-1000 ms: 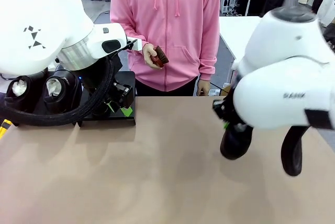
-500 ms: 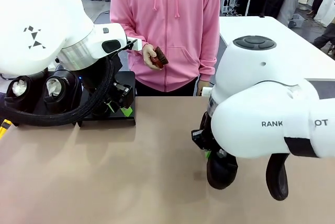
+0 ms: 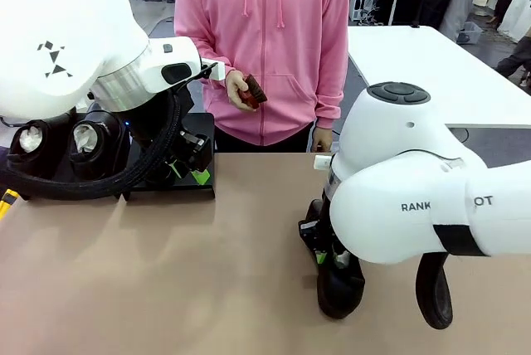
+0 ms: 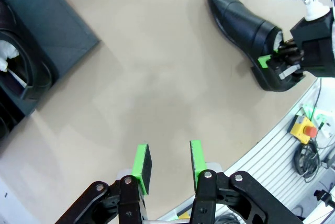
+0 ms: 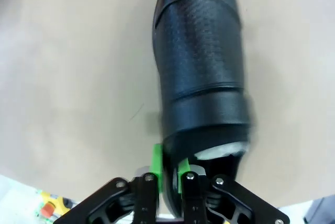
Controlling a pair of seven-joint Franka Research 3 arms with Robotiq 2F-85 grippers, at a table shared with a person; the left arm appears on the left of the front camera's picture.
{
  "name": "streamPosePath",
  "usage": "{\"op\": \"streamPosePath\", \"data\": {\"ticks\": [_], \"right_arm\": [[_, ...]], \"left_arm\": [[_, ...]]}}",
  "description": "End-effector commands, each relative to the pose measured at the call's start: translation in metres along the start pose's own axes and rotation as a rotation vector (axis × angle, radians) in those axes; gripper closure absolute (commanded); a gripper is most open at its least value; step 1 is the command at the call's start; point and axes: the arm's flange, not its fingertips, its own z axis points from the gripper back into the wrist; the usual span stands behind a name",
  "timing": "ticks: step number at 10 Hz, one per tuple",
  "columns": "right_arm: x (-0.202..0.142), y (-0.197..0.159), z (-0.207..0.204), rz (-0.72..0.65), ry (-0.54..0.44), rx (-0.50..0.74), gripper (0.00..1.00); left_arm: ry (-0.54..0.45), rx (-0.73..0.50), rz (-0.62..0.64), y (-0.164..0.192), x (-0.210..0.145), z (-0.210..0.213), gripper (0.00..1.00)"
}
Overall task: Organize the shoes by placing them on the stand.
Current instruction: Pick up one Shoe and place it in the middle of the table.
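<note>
Two shoes with paper (image 3: 51, 146) sit side by side on the stand (image 3: 170, 187) at the far left of the table (image 3: 166, 289), behind the left arm and its black cable. White paper is stuffed inside them. From the left wrist, a corner of the stand and the edge of one of those shoes show at the top left.

One more shoe (image 3: 340, 289) is near the middle right of the table, well apart from the stand. It is black and shiny. The right gripper (image 5: 168, 169) is at its heel end. Its two green pads sit close together, with the side wall of the shoe's opening between them. I cannot tell if the pads are squeezing the wall or have let go a little. From the right wrist, the toe points away and some white paper peeks out of the opening. The shoe looks like it rests on the table.

The left gripper (image 4: 166, 162) hangs above bare table, just beside the stand. Its jaws are partly open, with nothing between the green pads.

A person in a pink hoodie (image 3: 265, 40) stands at the far side. One hand (image 3: 241, 89) holds a small brown thing (image 3: 255, 89).
</note>
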Motion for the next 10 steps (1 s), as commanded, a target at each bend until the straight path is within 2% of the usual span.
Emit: {"op": "streamPosePath", "data": {"ticks": [1, 3, 4, 6, 8, 9, 10], "right_arm": [[0.005, -0.001, -0.002, -0.03, -0.006, 0.058, 0.47], [0.011, -0.004, 0.007, -0.052, -0.017, 0.08, 0.1], [0.012, -0.007, 0.016, -0.06, -0.014, 0.099, 0.0], [0.006, -0.016, 0.044, -0.068, -0.025, 0.149, 0.0], [0.0, -0.032, 0.076, -0.067, 0.031, 0.185, 0.0], [0.011, -0.01, 0.045, -0.088, -0.027, 0.128, 0.0], [0.011, -0.01, 0.045, -0.088, -0.027, 0.128, 0.0]], "left_arm": [[-0.009, -0.012, 0.015, 0.0, -0.002, 0.0, 0.57], [-0.009, -0.012, 0.015, 0.0, -0.002, 0.0, 0.57], [-0.009, -0.012, 0.015, 0.0, -0.002, 0.0, 0.57], [-0.009, -0.012, 0.015, 0.0, -0.002, 0.0, 0.57], [-0.009, -0.012, 0.015, 0.0, -0.002, 0.0, 0.57], [-0.009, -0.012, 0.015, 0.0, -0.002, 0.0, 0.57], [-0.009, -0.012, 0.015, 0.0, -0.002, 0.0, 0.57]]}}
